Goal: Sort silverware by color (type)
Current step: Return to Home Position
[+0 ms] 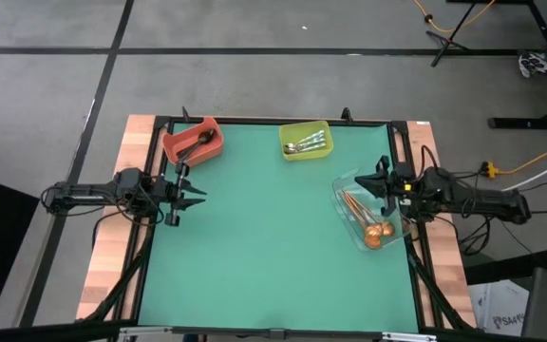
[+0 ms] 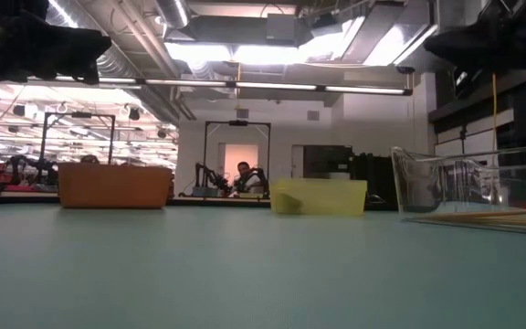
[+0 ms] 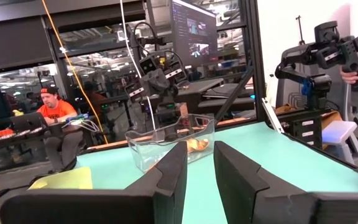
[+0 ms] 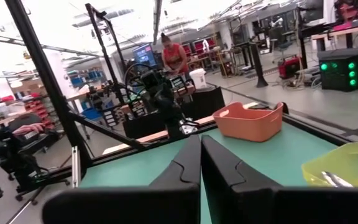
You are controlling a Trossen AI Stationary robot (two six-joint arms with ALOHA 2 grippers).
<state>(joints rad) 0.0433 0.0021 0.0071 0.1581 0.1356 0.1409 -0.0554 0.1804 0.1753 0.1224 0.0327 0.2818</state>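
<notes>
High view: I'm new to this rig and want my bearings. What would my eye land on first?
Three bins on the green mat stand out: a red bin at the far left with black spoons, a yellow-green bin at far centre with silver spoons, a clear bin at right with copper-gold spoons. The left gripper and right gripper flank the mat.

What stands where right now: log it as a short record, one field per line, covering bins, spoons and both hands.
red bin: top-left corner of the mat in the high view, holds black spoons
yellow-green bin: top middle, holds silver spoons
clear bin: right side, holds copper-gold spoons
mat: no loose spoon visible
left hand: open, empty, at the mat's left edge below the red bin
right hand: shut, empty, at the clear bin's upper rim
</notes>
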